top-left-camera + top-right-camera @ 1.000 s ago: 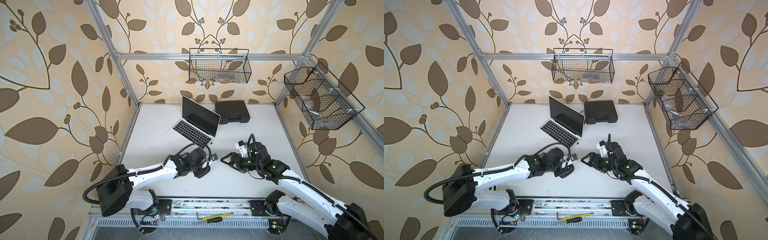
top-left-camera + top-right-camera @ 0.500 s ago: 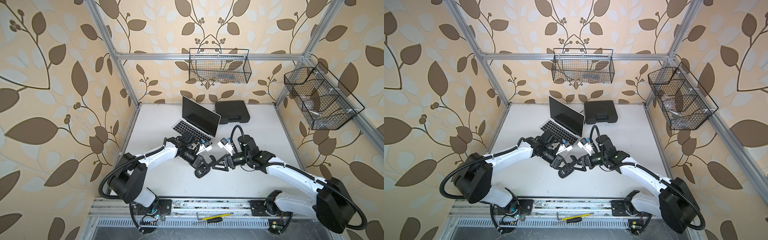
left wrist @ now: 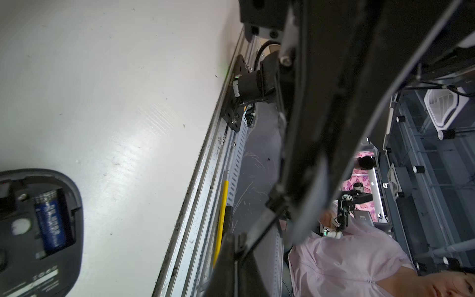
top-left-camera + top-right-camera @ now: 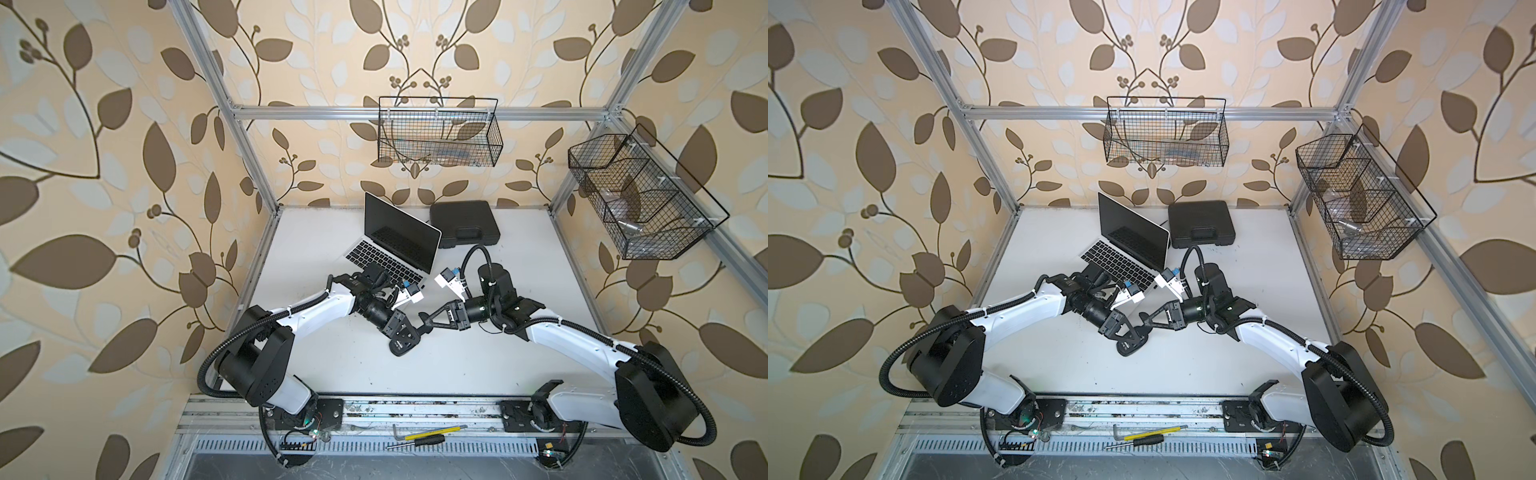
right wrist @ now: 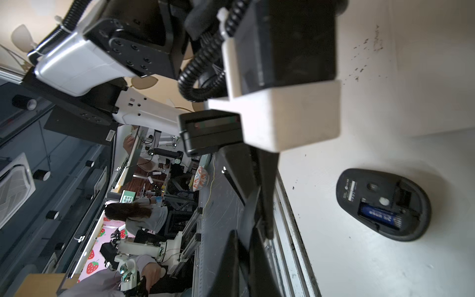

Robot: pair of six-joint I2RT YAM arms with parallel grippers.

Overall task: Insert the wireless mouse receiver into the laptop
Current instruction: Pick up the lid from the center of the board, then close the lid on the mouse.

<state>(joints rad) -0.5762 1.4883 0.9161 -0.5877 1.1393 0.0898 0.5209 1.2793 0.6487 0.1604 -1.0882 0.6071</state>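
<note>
Right gripper (image 4: 424, 325): fingers pressed together; what they hold, I cannot make out.
Left gripper (image 4: 409, 336): tip to tip with it, just in front of the open laptop (image 4: 390, 245); I cannot tell its finger gap.
Wireless mouse receiver: too small for me to find.
Mouse (image 5: 383, 205): underside up, battery showing, in front of the laptop, close by both tips.
Black case (image 4: 464, 224): just beside the laptop's screen.

Silver laptop (image 4: 392, 243) — open (screen dark)

Table (image 4: 519, 345): laptop (image 4: 388, 249), mouse (image 5: 383, 204), prob. tool case (image 4: 463, 224)
</note>
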